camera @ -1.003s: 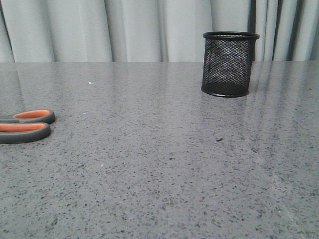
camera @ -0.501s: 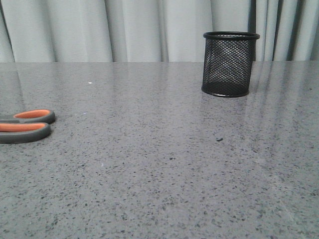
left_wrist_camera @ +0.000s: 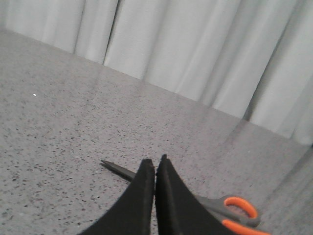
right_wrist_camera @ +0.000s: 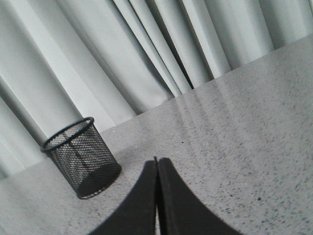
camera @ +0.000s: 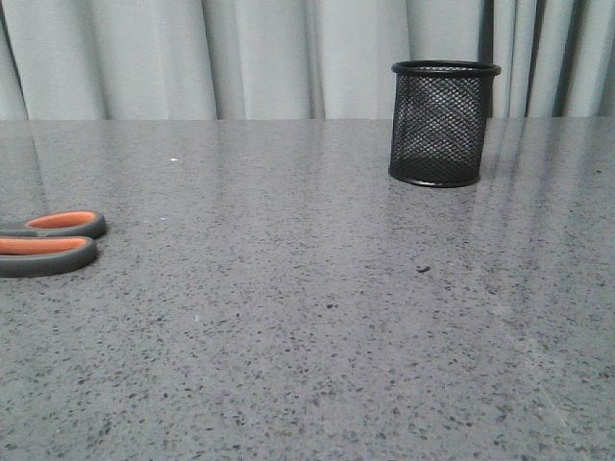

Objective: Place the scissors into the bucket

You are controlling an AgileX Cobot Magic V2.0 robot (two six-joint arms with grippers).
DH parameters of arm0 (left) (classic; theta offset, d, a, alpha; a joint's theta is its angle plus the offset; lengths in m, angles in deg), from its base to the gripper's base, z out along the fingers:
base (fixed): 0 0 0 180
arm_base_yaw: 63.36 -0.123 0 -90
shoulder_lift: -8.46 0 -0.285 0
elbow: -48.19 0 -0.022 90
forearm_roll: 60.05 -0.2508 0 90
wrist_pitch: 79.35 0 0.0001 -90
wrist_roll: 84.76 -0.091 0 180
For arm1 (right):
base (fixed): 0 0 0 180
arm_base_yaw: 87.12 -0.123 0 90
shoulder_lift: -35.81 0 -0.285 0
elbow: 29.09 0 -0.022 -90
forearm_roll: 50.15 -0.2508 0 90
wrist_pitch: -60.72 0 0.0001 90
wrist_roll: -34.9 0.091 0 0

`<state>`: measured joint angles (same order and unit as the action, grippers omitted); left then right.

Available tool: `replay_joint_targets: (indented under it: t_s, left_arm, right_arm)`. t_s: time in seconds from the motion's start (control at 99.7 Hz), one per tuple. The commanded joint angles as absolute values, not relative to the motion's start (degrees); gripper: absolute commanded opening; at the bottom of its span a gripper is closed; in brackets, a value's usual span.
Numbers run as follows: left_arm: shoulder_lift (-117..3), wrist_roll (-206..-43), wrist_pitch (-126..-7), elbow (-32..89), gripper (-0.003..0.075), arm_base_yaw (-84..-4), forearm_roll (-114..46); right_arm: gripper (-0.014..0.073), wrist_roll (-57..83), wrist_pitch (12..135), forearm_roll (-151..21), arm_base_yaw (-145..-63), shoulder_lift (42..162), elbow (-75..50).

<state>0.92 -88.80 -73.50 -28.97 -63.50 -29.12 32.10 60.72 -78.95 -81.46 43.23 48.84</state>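
One pair of scissors: lay flat on the table, just past the left claw, with nothing holding it.
Left claw: was closed tight on nothing, above the scissors.
Bucket: stood upright, well apart from the right claw.
Right claw: was closed too, and empty.
Curtain: hung behind the table.

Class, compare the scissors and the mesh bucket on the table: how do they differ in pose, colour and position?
The scissors lie flat; the bucket stands upright. The scissors show orange inside their grey handles; the bucket is black all over. In the front view, the scissors sit at the near left edge, partly out of frame, while the bucket stands far right near the curtain. Both rest on the same grey speckled table, untouched.
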Motion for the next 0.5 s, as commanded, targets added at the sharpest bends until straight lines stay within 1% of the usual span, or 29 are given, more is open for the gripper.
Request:
replay_joint_targets:
  t_s: [0.0, 0.07, 0.181, 0.341, 0.491]
  left_arm:
    - [2.4, -88.2, -77.9, -29.5, -0.0021, -63.3, -21.2]
    - [2.4, -88.2, -77.4, -28.5, -0.0021, -63.3, -18.2]
    - [2.3, -88.7, -74.6, -24.7, -0.0021, -63.3, -19.1]
    - [-0.7, -91.9, -67.0, -14.6, -0.0021, -63.3, -27.5]
    - [-9.3, -92.5, -57.2, -3.1, -0.0021, -63.3, -38.6]
  right_arm:
    - [-0.0069, 32.1, 57.3, -82.1, -81.0, 42.0, 49.6]
    - [-0.0069, 32.1, 60.7, -82.1, -81.0, 42.1, 48.1]
    - [-0.0067, 32.1, 66.2, -81.4, -81.0, 42.4, 44.5]
    - [-0.0067, 32.1, 75.0, -76.1, -81.0, 47.9, 37.0]
    - [-0.0067, 32.1, 78.3, -70.4, -83.1, 56.0, 28.7]
